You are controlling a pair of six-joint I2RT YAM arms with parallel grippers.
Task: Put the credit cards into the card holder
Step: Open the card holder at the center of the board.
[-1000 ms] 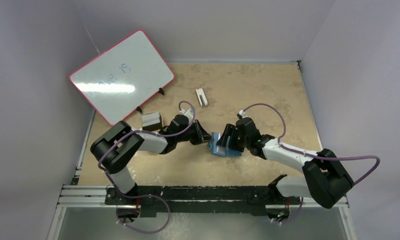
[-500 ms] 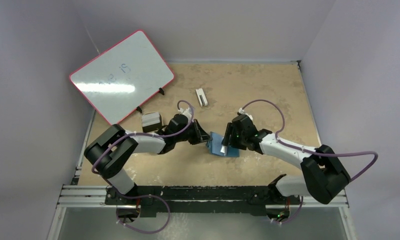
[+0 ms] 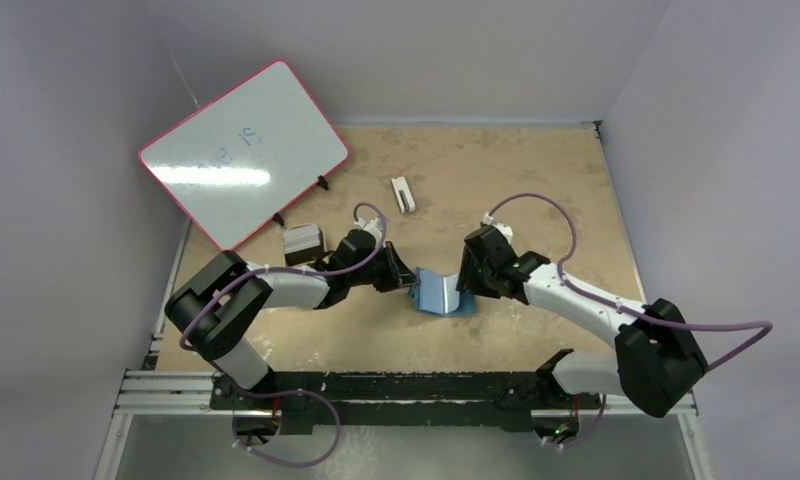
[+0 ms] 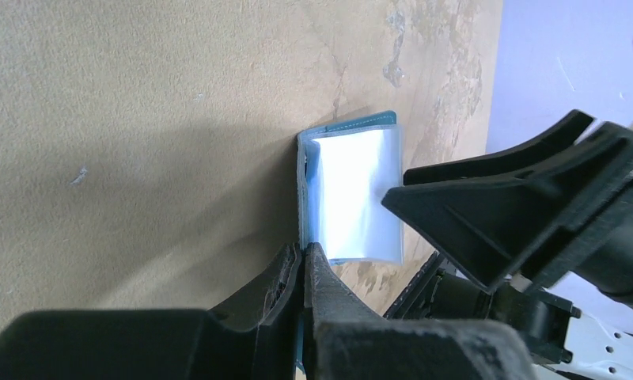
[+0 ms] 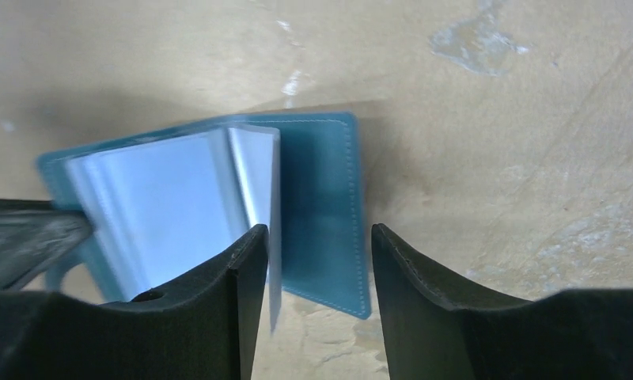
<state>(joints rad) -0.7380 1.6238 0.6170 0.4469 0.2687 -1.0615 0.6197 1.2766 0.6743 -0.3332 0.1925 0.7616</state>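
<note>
Right tool (image 5: 317, 237) closing on clear pockets — card holder (image 3: 438, 292) on tan tabletop (image 3: 516, 190).

The teal-blue folding card holder (image 3: 438, 292) lies open on the table (image 3: 536, 180), well to the right of the red-framed whiteboard (image 3: 244, 150). Its glossy clear pockets fan upward. One cover lies flat and the opposite edge is pinched in the left gripper (image 4: 304, 257). The grey, glossy credit cards (image 3: 303, 241) sit in a small pile just beside the whiteboard's near corner.
</note>
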